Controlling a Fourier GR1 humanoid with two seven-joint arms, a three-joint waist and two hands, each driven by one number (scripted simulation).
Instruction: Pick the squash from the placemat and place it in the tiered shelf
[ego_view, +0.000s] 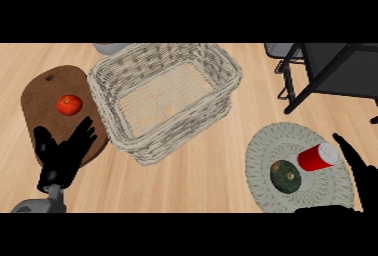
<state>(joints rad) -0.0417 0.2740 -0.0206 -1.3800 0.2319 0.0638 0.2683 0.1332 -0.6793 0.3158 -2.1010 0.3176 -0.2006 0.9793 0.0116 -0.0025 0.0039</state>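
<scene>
A dark green squash (285, 176) lies on the round woven placemat (275, 145) at the lower right, next to a red can standing upright. The black tiered shelf (332, 70) stands at the upper right. My right hand (360, 172) shows at the right edge, just right of the can, with straight fingers pointing up and nothing in it. My left hand (65, 152) rests open at the lower left, fingers up, over the near edge of a brown cutting board (44, 95).
A large wicker basket (166, 97) sits in the middle of the wooden counter. A red tomato (69, 105) lies on the cutting board. A grey object (111, 47) shows partly at the top edge behind the basket.
</scene>
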